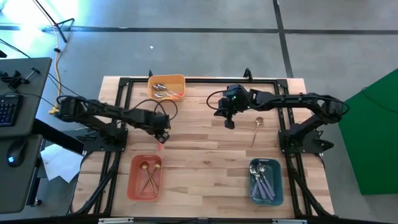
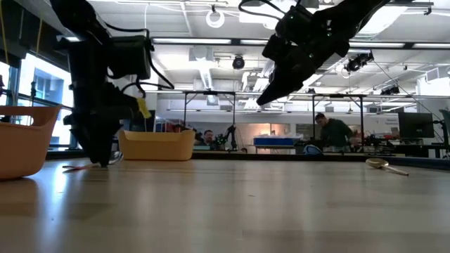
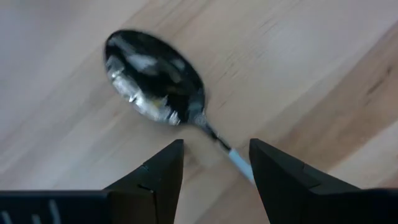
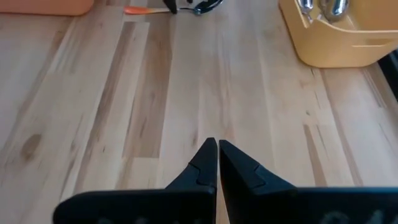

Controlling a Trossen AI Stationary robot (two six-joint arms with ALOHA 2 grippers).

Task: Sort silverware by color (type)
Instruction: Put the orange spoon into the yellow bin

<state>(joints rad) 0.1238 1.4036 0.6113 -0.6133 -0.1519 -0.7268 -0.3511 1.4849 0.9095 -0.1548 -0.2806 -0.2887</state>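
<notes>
My left gripper (image 3: pixel 214 163), fingers spread, hovers directly over the red-handled spoon (image 3: pixel 163 87), whose neck runs between the fingers, bowl pointing away ahead of the tips.

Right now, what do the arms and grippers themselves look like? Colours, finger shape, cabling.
Both arms are black, jointed, with black cables looping off them. The left gripper has two matte black wedge-shaped fingers; the right gripper has the same pointed black fingers. A yellow tag shows on the left arm in the low view.
</notes>
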